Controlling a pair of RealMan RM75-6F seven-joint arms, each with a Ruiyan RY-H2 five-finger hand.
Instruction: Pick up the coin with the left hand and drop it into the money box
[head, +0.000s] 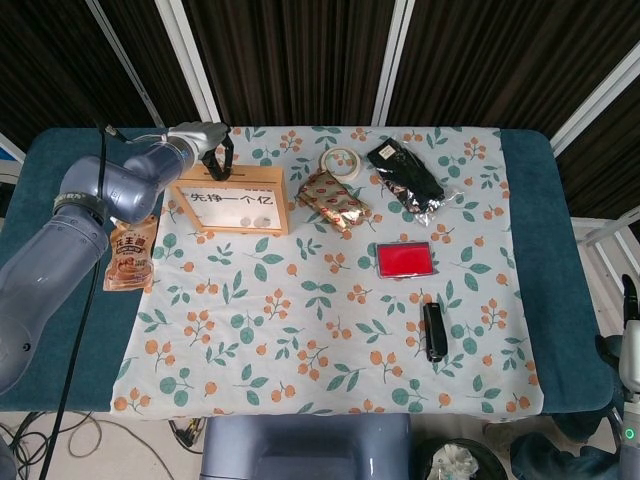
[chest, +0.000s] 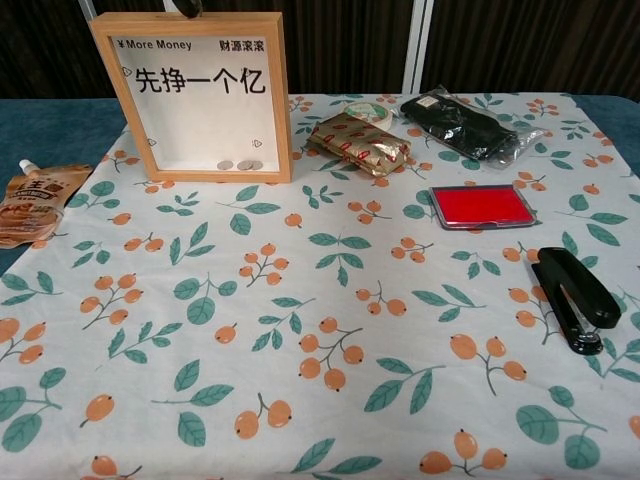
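Observation:
The money box (head: 232, 200) is a wooden frame with a white front, standing upright at the table's back left; the chest view shows it as the money box (chest: 195, 95). Two coins (chest: 237, 165) lie inside at its bottom. My left hand (head: 213, 153) hovers right behind and above the box's top edge, dark fingers pointing down. Only a dark fingertip (chest: 188, 8) shows over the frame in the chest view. Whether anything sits between the fingers is hidden. A sliver of my right hand (head: 628, 300) shows at the far right edge, low beside the table.
An orange drink pouch (head: 130, 255) lies left of the box. A gold snack packet (head: 333, 200), tape roll (head: 341, 160) and black bag (head: 405, 178) sit behind the middle. A red stamp pad (head: 404, 259) and black stapler (head: 434, 330) lie to the right.

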